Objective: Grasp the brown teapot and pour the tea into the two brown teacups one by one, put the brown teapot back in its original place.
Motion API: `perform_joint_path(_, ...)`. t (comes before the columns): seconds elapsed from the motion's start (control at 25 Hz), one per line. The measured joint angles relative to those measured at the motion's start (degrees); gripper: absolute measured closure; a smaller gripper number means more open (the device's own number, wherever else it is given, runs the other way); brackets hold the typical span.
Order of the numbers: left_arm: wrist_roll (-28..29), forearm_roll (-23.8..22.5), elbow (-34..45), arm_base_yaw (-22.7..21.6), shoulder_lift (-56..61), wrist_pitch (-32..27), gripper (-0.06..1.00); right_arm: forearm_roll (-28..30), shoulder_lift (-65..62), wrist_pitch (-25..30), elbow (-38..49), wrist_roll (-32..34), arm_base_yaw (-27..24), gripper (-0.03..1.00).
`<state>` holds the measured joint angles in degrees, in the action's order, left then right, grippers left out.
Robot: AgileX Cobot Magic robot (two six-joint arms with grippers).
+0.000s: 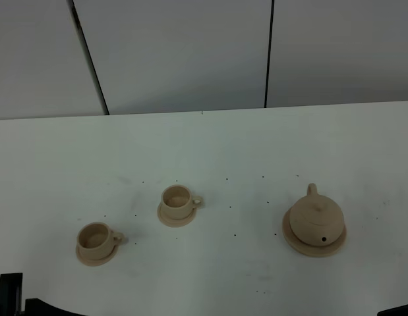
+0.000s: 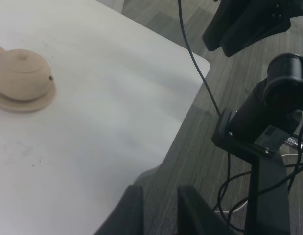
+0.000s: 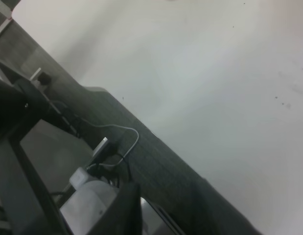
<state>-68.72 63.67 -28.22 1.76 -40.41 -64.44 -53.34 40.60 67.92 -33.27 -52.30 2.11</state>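
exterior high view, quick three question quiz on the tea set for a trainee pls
1. True or false: the brown teapot lies tipped over on the bare table.
2. The teapot's loop handle points toward the table's: A far edge, B near edge, C left edge.
3. Fill in: each teacup stands on its own ___.
Key: 1 false, it stands upright on its plate; 2 A; 3 saucer.
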Motion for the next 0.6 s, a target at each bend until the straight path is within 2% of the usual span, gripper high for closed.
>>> perform_joint_path(0.16,0.0,0.0,0.0,0.0,0.0,0.56,0.7,0.0,0.0,0.0,0.0,0.0,0.0,0.72)
perform_joint_path(0.36,0.72,-0.08,0.0,0.0,0.0,4.09,0.7,0.0,0.0,-0.3,0.0,0.0,0.0,0.72)
perform_joint_path(0.6,6.35,-5.25,0.0,0.0,0.0,8.14,0.7,0.0,0.0,-2.09,0.0,0.0,0.0,0.72)
